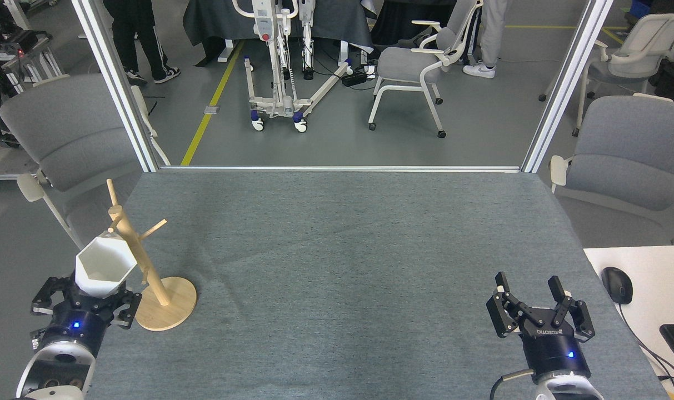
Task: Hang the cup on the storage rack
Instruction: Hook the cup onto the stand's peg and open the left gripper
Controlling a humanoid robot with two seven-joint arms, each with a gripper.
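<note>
A white faceted cup (104, 266) with a hexagonal rim stands mouth-up in my left gripper (89, 297), which is shut on its narrow base. The cup sits right against the left side of the storage rack (142, 266), a light wooden pole with angled pegs on a round base (173, 308), and it covers the rack's left-pointing peg. Its handle tab faces away toward the pole and I cannot tell whether it touches a peg. My right gripper (528, 291) is open and holds nothing near the table's front right.
The grey felt table (342, 250) has a metal frame along its far edge. Grey chairs stand at the left (64, 133) and right (631, 150). A white desk with a mouse (617, 284) and keyboard borders the right side.
</note>
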